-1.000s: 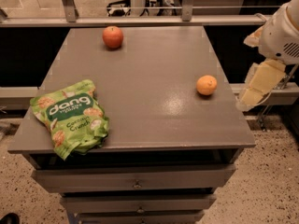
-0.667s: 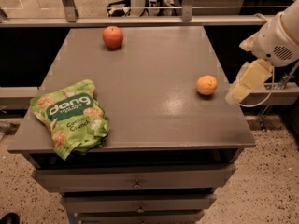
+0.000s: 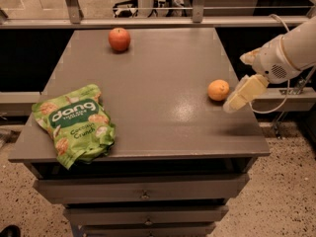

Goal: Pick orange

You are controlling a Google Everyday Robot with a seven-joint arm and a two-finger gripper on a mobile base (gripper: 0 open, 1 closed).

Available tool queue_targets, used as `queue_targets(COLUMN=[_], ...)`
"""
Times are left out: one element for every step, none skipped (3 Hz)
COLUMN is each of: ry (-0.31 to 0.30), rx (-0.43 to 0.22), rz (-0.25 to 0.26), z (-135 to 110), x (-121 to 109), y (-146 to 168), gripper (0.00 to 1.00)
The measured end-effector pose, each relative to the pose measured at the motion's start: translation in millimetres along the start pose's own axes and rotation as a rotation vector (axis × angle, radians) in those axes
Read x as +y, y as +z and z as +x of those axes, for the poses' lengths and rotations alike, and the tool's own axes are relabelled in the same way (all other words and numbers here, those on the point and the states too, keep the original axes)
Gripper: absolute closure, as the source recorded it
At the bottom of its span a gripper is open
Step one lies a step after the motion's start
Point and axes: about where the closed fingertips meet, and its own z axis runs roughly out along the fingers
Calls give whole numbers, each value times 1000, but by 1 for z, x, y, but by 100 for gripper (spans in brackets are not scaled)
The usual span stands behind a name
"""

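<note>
Hovering low, the gripper [image 3: 230, 104] is just beside the orange [image 3: 218, 90]

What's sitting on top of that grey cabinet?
An orange, an apple and a green snack bag. The end effector hovers at the cabinet's right edge, beside the orange. Whatever lies under the bag is covered.

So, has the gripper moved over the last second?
Yes. The gripper has moved left toward the orange, which stayed put near the right edge of the table, and is now just right of it.
</note>
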Motion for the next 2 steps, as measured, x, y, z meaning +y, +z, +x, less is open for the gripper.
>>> queue_targets(ry=[2, 16], rx=[-40, -71], rz=[0, -2], z=[1, 0], x=[-7, -11], y=[17, 35], gripper=[0, 0])
